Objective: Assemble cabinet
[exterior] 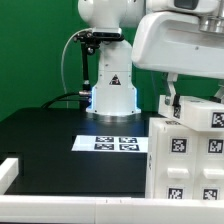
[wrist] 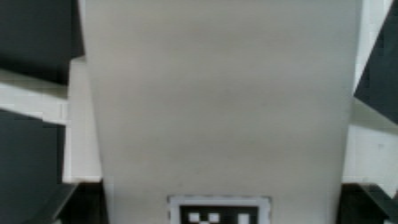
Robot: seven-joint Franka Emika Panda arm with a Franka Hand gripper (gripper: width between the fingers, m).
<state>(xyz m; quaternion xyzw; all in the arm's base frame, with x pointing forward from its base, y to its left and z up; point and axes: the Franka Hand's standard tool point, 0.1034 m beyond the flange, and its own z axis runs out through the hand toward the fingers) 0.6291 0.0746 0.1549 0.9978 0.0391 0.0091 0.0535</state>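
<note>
The cabinet (exterior: 186,155) is a white box of flat panels with black-and-white tags, standing at the exterior view's right. My gripper (exterior: 174,103) comes down from the upper right onto the cabinet's top edge. In the wrist view a long white panel (wrist: 210,100) with a tag (wrist: 221,213) at its near end fills the space between my jaws. My gripper (wrist: 214,205) has a dark finger close against each long edge of the panel and looks shut on it. The small white knob is not in view.
The marker board (exterior: 115,143) lies flat on the black table, left of the cabinet and in front of the robot base (exterior: 112,92). A white rail (exterior: 60,206) runs along the table's front and left edge.
</note>
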